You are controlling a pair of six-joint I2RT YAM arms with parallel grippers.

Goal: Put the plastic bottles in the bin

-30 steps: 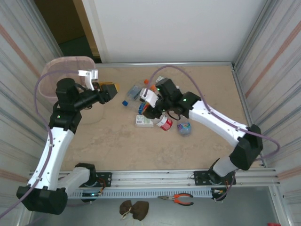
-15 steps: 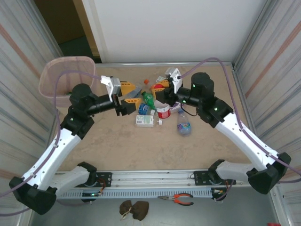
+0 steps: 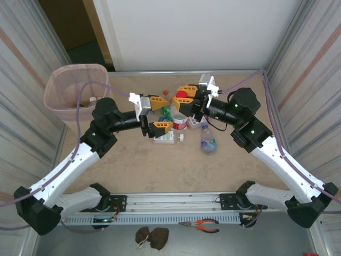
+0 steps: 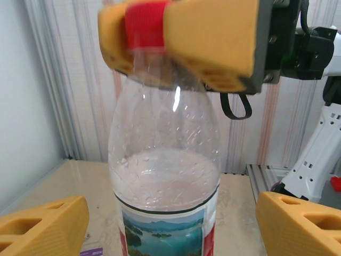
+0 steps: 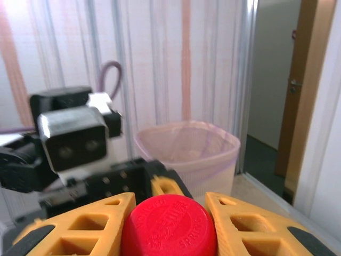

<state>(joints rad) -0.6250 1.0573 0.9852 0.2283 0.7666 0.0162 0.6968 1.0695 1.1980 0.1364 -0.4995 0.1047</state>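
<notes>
A clear plastic bottle (image 4: 165, 176) with a red cap (image 5: 169, 226) and a landscape label hangs upright over the table's middle. My right gripper (image 3: 183, 96) is shut on that cap, its yellow fingers (image 4: 213, 37) clamped on either side. My left gripper (image 4: 170, 229) is open, one yellow finger (image 4: 42, 224) on each side of the bottle's body, not touching it. More plastic bottles (image 3: 168, 133) lie in a pile below, among them a green one (image 3: 168, 111) and a blue-labelled one (image 3: 207, 140). The pale-pink bin (image 3: 58, 85) stands at the far left corner, also seen as the bin (image 5: 186, 149) behind the left wrist.
Striped curtains close in both sides, and a white wall runs along the back. The bin holds something small and white (image 3: 93, 100). Bare tabletop (image 3: 176, 170) lies between the pile and the arm bases. Pliers (image 3: 202, 225) lie below the mounting rail.
My left gripper swung from beside the bin to the middle and opened around the bottle. My right gripper lifted the red-capped bottle off the pile and carried it toward the back.
</notes>
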